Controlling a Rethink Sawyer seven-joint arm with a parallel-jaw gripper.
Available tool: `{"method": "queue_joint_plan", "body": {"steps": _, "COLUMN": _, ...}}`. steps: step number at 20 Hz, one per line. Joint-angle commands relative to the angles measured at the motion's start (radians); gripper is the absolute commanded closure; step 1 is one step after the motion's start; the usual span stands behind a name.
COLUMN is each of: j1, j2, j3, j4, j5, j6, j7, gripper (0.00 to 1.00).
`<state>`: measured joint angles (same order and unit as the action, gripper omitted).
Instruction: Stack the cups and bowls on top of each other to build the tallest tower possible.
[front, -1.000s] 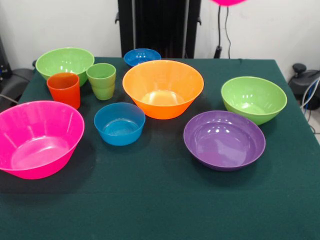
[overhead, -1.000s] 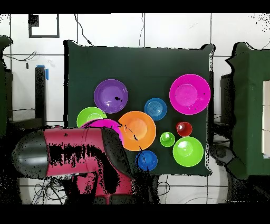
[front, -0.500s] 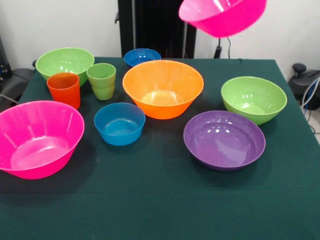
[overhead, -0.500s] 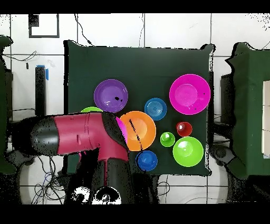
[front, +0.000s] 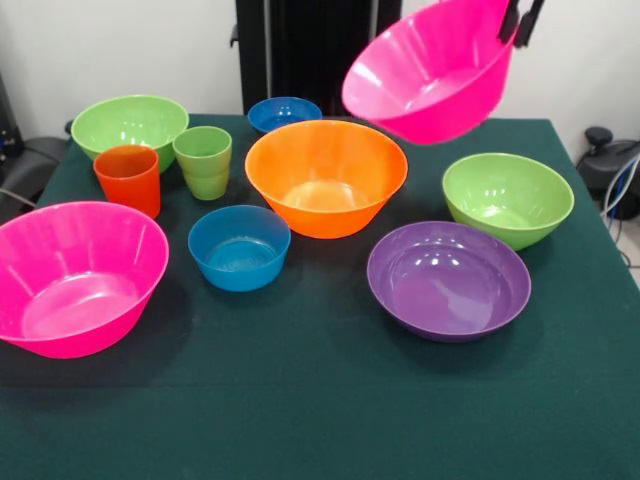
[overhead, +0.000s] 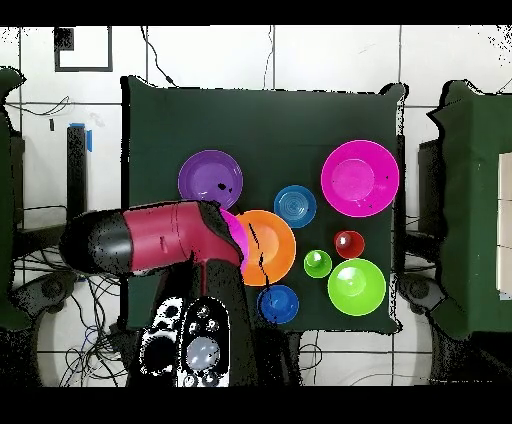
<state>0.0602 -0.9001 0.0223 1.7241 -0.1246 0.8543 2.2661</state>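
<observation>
The tool (front: 519, 20) hangs at the upper right of the front view, its dark fingers pinched over the rim of a big pink bowl (front: 430, 75), which it holds tilted in the air, mouth turned up toward the camera. Just below and to the left of the tool sits the big orange bowl (front: 326, 176), with the lifted bowl's lower edge overlapping its far rim in this view. Below the tool on the right stands a medium green bowl (front: 508, 198), and nearer than that the shallow purple bowl (front: 449, 280).

Well off to the tool's left are a small blue bowl (front: 239, 246), a second small blue bowl (front: 284, 113) at the far edge, the light green cup (front: 203, 160), the orange-red cup (front: 128, 178), another green bowl (front: 129, 127), and the second big pink bowl (front: 75, 276). All rest upright and apart; nothing is stacked.

The desk (front: 320, 410) is covered in dark green cloth. From overhead, the red arm (overhead: 165, 240) crosses its edge, and the floor (overhead: 300, 55) around it is pale tile with loose cables. A white wall (front: 120, 50) stands behind.
</observation>
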Motion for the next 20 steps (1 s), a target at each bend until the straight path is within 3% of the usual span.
{"method": "queue_joint_plan", "body": {"steps": 1, "j1": -0.003, "j2": 0.127, "j3": 0.070, "j4": -0.022, "j5": -0.093, "j6": -0.139, "j7": -0.026, "gripper": 1.00}}
{"method": "queue_joint_plan", "body": {"steps": 13, "j1": 0.071, "j2": 0.242, "j3": 0.019, "j4": 0.063, "j5": -0.028, "j6": -0.258, "j7": 0.138, "gripper": 1.00}}
{"method": "queue_joint_plan", "body": {"steps": 20, "j1": 0.106, "j2": 0.235, "j3": 0.010, "j4": 0.143, "j5": 0.038, "j6": -0.308, "j7": 0.198, "gripper": 1.00}}
